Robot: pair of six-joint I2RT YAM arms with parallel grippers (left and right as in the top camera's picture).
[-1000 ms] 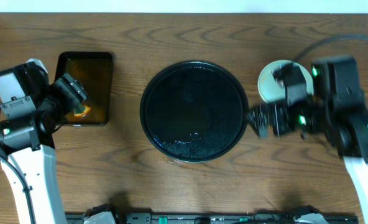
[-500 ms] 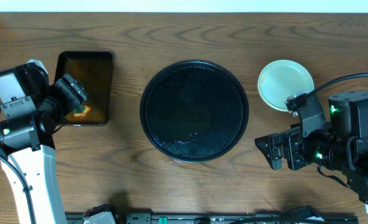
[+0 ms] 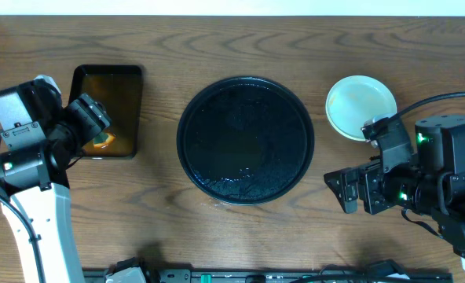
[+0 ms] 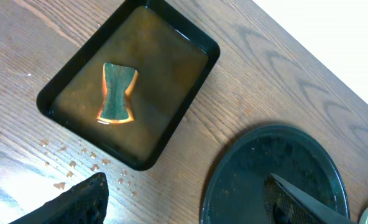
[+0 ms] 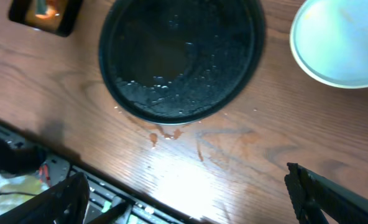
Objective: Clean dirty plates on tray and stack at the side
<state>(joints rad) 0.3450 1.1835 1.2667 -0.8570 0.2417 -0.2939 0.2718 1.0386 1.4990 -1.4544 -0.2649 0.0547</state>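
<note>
The round black tray [image 3: 244, 141] sits mid-table, wet and with no plate on it; it also shows in the left wrist view [image 4: 274, 174] and the right wrist view [image 5: 181, 56]. A pale plate [image 3: 360, 106] lies on the bare wood to the tray's right and also shows in the right wrist view [image 5: 339, 43]. From above I cannot tell whether other plates lie under it. My right gripper [image 3: 338, 191] is open and empty over bare wood in front of the plate, as the right wrist view [image 5: 196, 205] shows. My left gripper [image 3: 91, 118] is open and empty, as the left wrist view [image 4: 184, 208] shows.
A small rectangular black tray [image 3: 111, 86] of brownish liquid stands at the left, with a green and orange sponge [image 4: 117, 93] lying in it. Brown droplets dot the wood near it and in front of the round tray [image 5: 165, 134]. The table's front edge has a black rail [image 3: 256, 275].
My right arm has pulled away from the plate toward the table's front and is still moving. The plate stays uncovered. My left arm has not moved.
</note>
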